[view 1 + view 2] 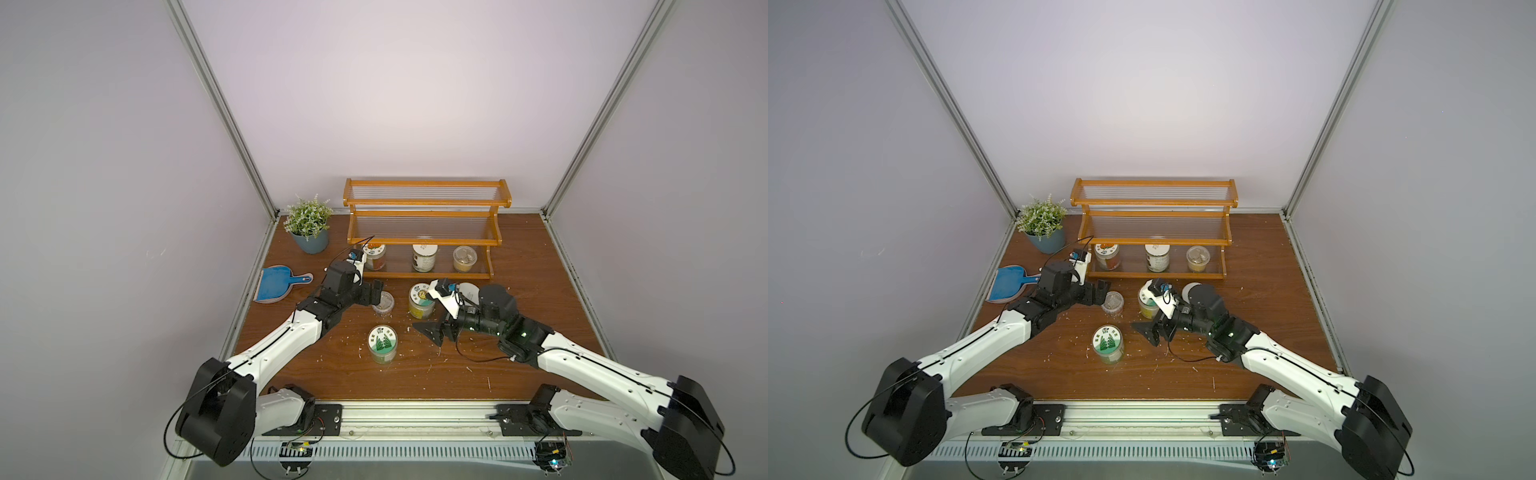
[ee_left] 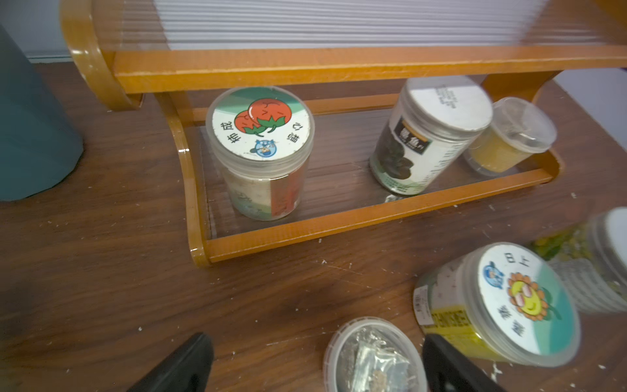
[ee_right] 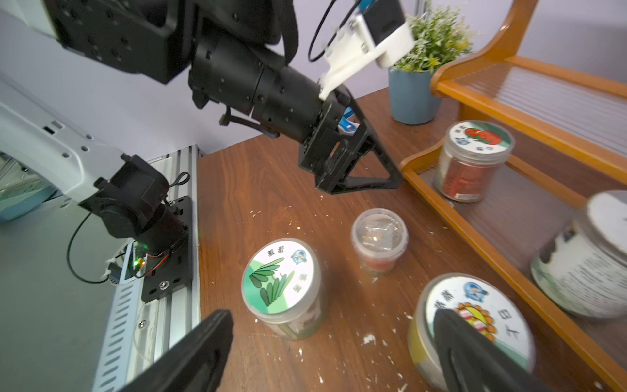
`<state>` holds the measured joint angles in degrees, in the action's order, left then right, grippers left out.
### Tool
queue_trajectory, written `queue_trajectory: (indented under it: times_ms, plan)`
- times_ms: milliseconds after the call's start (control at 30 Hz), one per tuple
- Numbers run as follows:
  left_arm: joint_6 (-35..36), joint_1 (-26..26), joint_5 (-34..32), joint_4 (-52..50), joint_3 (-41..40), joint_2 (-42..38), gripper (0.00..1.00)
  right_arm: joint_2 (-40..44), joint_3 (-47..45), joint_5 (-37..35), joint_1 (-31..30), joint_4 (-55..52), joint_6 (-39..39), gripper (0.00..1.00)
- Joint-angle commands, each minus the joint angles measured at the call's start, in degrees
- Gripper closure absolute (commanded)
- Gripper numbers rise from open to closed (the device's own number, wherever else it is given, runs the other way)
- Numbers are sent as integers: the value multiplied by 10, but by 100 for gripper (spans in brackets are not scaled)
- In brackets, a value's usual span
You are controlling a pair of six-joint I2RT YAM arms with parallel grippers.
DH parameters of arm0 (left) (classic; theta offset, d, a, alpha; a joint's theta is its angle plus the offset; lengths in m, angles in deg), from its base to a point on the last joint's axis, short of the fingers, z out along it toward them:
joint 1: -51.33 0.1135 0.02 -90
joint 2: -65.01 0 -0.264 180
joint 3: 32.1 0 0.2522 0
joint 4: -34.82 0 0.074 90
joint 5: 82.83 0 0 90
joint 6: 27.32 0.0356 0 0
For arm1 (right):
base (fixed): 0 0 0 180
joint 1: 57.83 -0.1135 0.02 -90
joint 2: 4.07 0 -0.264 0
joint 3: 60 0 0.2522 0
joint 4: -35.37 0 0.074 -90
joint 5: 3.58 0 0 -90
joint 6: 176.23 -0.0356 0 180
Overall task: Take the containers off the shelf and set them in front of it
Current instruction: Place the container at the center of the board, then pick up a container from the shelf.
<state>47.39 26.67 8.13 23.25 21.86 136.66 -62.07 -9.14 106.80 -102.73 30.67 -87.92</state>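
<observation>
Left pincer (image 2: 317,339), right pincer (image 3: 332,319) released, empty; tomato-lid jar (image 2: 259,152) legible only from wrist views.

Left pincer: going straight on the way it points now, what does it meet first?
Probably the small clear-lidded tub just ahead of the open left pincer. Height is unclear; if it clears that, the shelf comes next.

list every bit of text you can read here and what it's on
"心想柿成": tomato lid.
"葵葵日上": sunflower lid.
"羞羞", remaining characters blurred: green-leaf lid.
Dark-label jar and its white lid: print too blurred to read.
</observation>
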Motion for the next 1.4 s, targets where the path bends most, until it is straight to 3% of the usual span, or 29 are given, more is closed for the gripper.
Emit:
queue_trajectory:
  times_ms: [0, 433, 1367]
  plan:
    - [-6, -1, -41, 73, 9, 30, 0, 34, 27, 23, 27, -53, 10, 1]
    - [-37, 1, -84, 191, 51, 161, 0, 99, 5, 14, 86, -77, -3, 1]
    - [-23, 31, -72, 180, 190, 321, 0, 105, 10, 25, 149, -97, -9, 1]
